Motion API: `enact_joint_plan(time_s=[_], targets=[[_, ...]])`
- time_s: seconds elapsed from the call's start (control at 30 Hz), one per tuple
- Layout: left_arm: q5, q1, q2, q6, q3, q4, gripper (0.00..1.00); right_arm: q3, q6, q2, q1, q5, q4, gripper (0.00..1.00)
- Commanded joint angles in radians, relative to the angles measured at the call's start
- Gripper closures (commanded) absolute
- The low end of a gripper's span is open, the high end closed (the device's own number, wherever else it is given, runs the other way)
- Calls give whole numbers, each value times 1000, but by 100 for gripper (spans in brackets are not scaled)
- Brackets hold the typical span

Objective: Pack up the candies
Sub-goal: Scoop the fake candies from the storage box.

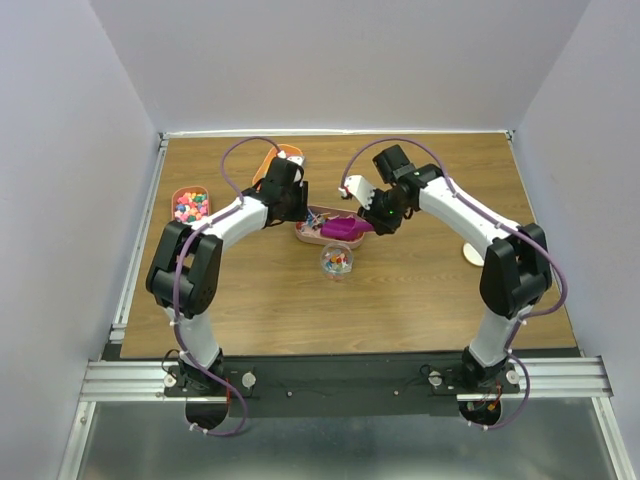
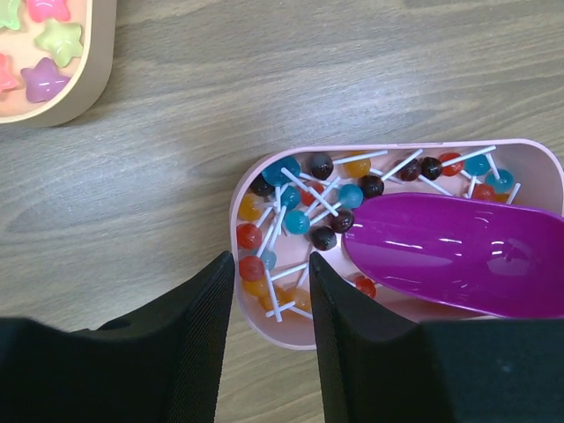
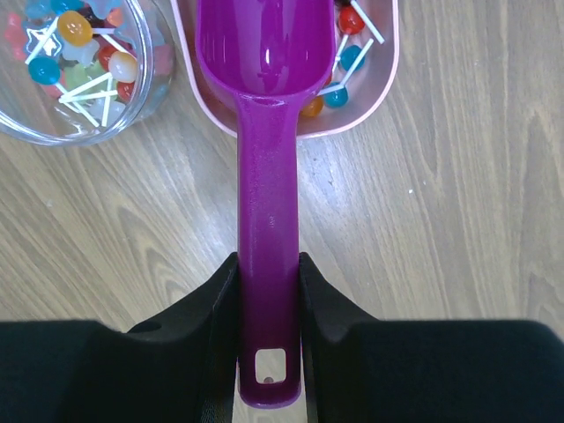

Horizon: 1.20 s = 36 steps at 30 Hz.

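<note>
The candies (image 2: 300,207) are small round sweets on white sticks, lying in a pink oblong tray (image 2: 236,198) at the table's middle (image 1: 312,228). A magenta scoop (image 3: 269,176) rests its bowl in that tray (image 2: 449,251). My right gripper (image 3: 268,264) is shut on the scoop's handle. My left gripper (image 2: 271,264) is open and straddles the tray's rounded near end, one finger outside over the table, the other over the inside. More candies (image 3: 79,62) lie in a clear glass bowl (image 3: 150,92) just in front of the tray (image 1: 336,261).
A second peach tray (image 1: 190,205) with star-shaped sweets (image 2: 48,57) sits at the left. An orange tray (image 1: 275,160) lies behind the left arm. A round white disc (image 1: 473,254) lies near the right arm. White walls enclose the table.
</note>
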Motion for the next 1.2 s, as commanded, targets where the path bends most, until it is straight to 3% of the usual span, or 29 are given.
enact_joint_plan(time_s=[0.0, 0.43, 0.93, 1.17], targets=[[4, -6, 15, 0, 29, -14, 53, 82, 20, 38, 42, 118, -83, 99], [58, -6, 32, -10, 26, -3, 54, 240, 12, 144, 97, 136, -123, 99], [70, -8, 21, -14, 32, -3, 54, 139, -18, 137, 99, 13, 52, 99], [-184, -3, -48, 13, 35, -41, 54, 116, -20, 126, 98, 66, 52, 99]])
